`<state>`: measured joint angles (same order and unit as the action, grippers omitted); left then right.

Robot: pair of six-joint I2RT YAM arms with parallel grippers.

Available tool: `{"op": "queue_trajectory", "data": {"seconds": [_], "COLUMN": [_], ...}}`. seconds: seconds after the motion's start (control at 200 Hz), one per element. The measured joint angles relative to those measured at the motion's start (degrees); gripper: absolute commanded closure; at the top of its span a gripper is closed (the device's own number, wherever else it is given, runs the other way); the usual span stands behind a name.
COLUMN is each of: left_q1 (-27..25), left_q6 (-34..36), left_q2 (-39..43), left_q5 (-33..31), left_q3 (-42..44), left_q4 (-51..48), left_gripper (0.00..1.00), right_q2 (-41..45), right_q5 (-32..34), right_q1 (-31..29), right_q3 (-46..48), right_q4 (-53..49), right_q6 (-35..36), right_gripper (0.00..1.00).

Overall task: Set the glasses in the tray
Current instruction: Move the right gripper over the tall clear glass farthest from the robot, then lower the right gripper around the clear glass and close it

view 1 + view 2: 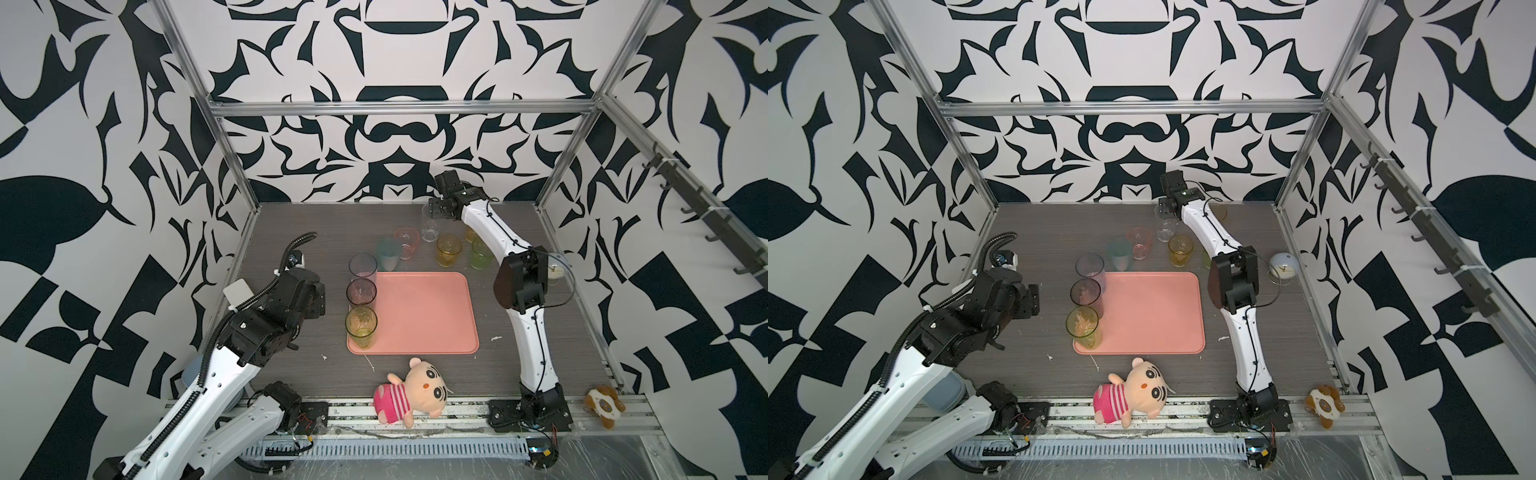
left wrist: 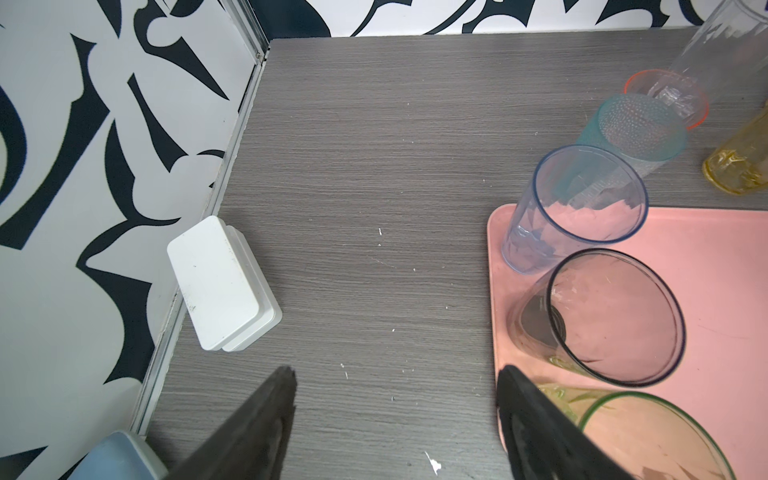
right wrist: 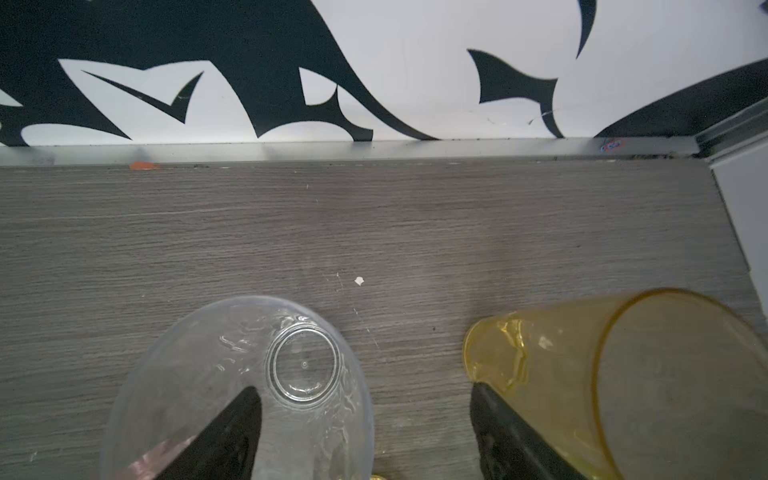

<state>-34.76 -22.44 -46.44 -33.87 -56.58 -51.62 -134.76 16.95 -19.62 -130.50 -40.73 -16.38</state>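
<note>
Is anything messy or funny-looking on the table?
The glasses all look upright, and nothing has spilled. The odd thing is the plush doll. It lies on its side at the table's front edge, partly over the metal rail. A few small white flecks also dot the table near the tray.

In the tray (image 1: 428,316), three glasses (image 1: 361,291) stand in a row along its left edge. The other glasses (image 1: 449,249) cluster on the table (image 1: 291,232) behind the tray. A doll (image 1: 415,386) lies before the tray, a box (image 1: 237,293) well to its left, a clock (image 1: 555,272) to its right.
</note>
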Motion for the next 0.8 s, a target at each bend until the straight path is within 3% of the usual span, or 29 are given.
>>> {"op": "queue_trajectory", "data": {"seconds": [0.235, 0.445, 0.8], "left_q1": [0.00, 0.00, 0.00], "left_q6": [0.02, 0.02, 0.04], "left_q2": [0.76, 1.46, 1.49], "left_q5": [-0.02, 0.02, 0.20], "left_q3": [0.00, 0.00, 0.00], "left_q4": [0.00, 0.02, 0.04], "left_gripper": [0.21, 0.21, 0.21], "right_q2": [-1.42, -1.51, -1.51], "right_q5": [-1.53, -3.21, -6.12], "right_q1": [0.52, 1.20, 2.05], "right_q3": [-0.92, -1.51, -1.68], "right_q4": [-0.22, -0.28, -0.24], "right_q6": [-0.09, -0.39, -0.87], "right_gripper": [0.46, 0.70, 0.85]}}
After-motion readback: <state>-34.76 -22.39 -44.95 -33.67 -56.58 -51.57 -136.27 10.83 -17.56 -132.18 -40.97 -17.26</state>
